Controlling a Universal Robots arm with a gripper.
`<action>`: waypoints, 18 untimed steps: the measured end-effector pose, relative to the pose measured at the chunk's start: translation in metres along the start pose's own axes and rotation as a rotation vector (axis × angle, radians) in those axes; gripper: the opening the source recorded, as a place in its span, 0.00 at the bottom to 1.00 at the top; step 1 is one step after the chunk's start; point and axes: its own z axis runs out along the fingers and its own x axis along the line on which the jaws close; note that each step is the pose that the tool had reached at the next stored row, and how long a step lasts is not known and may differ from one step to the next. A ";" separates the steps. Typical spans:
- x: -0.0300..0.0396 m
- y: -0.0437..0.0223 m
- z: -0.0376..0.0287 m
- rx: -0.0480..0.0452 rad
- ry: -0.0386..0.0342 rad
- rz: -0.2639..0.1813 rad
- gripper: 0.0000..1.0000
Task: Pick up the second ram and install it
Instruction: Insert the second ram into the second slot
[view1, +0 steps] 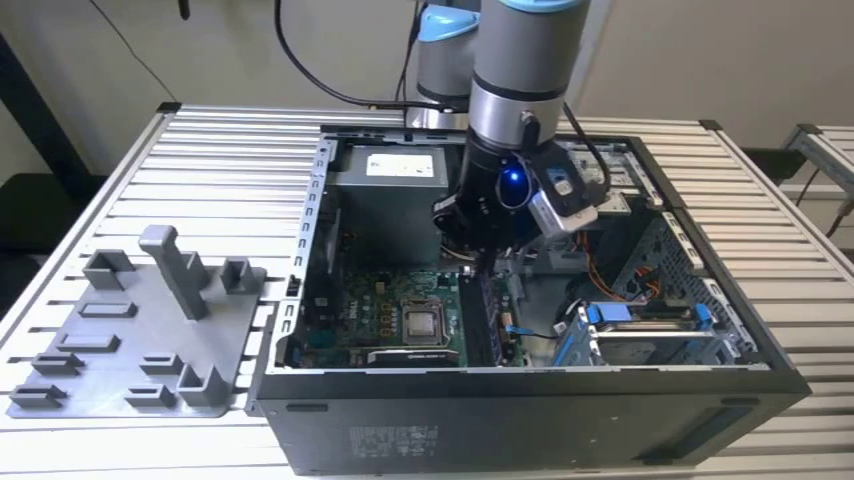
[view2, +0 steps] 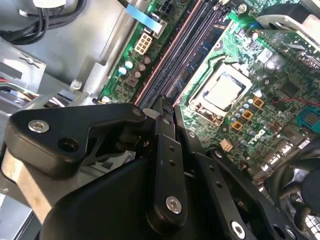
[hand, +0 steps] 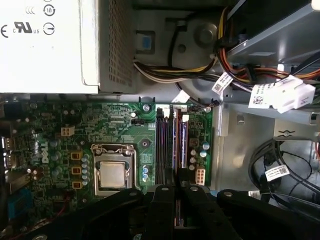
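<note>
inside the open case (view1: 747, 350) on the table (view1: 214, 140), the gripper (view1: 483, 268) hangs low over the board (view1: 387, 300), right above the memory slots (hand: 167, 145). in the first wrist view the two fingers (hand: 162, 200) stand close together with a thin edge between them, and this edge runs on in line with the slots ahead of the gripper. i judge that this is the ram (hand: 178, 212), held upright on its long edge, and that the gripper is clenched on it. only a small part of the ram can be seen, so i cannot tell if its lower edge already touches a slot.

in the second wrist view the fingertips (view2: 164, 107) end just over the near end of the dark slots (view2: 175, 55). the cpu socket (view2: 223, 92) lies beside the gripper, on one side of the slots. the power supply (view1: 390, 170) is behind the gripper, deeper in the case. a grey holder (view1: 147, 330) stands on the table well apart from the gripper, outside the case.

the ram is probably light and stiff, but thin and fragile. it is best held by the two flat faces near the upper edge, at the middle of its length, away from the contacts. a tilted push may bend it or hurt the slot.
</note>
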 end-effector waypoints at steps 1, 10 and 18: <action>0.0004 -0.0001 0.0019 -0.0001 0.0001 0.000 0.14; 0.0037 -0.0033 0.0132 -0.0003 0.0008 0.000 0.14; 0.0055 -0.0075 0.0213 0.0001 0.0011 0.007 0.14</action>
